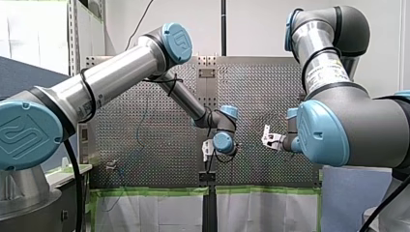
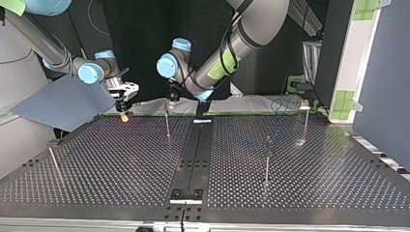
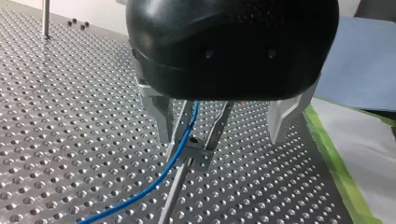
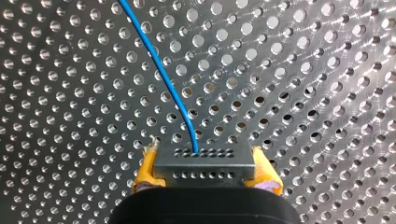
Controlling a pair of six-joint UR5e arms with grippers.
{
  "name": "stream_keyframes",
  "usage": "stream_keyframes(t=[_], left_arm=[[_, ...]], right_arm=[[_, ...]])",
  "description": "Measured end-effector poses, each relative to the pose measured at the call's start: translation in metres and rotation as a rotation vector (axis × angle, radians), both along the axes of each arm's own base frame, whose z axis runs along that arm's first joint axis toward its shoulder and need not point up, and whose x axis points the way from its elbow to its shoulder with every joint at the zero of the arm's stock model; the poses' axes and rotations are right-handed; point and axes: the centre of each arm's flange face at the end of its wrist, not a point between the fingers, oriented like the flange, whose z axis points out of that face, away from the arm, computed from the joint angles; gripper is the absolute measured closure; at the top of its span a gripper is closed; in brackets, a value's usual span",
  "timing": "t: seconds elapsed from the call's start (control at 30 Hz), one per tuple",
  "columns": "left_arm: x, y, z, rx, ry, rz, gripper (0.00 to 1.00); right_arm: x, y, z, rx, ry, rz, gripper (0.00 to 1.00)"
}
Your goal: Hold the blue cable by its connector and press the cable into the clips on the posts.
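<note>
Two states: right end effector [image 4: 204, 163] points sideways, clamped on the connector [image 4: 205, 170], blue cable [image 4: 161, 70] running out ahead. Left end effector [image 3: 222, 135], opened wide, straddles a post [image 3: 175, 191] whose clip [image 3: 198, 150] holds the cable.

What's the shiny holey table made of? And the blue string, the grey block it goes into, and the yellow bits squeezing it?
Table: metal, likely aluminium; it glints in rings around the holes. Cable: smooth blue plastic coat, bends softly. Connector: dull grey, metal or plastic, hard to tell. Pads: yellow, probably rubbery; edges look frayed.
</note>
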Motion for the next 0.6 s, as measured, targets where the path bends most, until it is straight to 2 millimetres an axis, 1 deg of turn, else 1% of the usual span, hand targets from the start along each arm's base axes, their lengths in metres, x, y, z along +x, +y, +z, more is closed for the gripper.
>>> stream_keyframes(t=[0.37,0.47,0.6], left_arm=[[-0.007,0.007,-0.002,0.092,0.040,0.002,0.00],[-0.011,0.005,0.006,0.101,0.032,0.008,0.00],[-0.021,0.001,0.025,0.116,0.010,0.020,0.00]], right_arm=[[0.000,0.000,0.000,0.000,0.000,-0.001,1.00],[-0.001,-0.001,0.000,0.000,0.000,-0.002,1.00],[-0.002,-0.001,0.000,0.000,0.000,-0.003,1.00]])
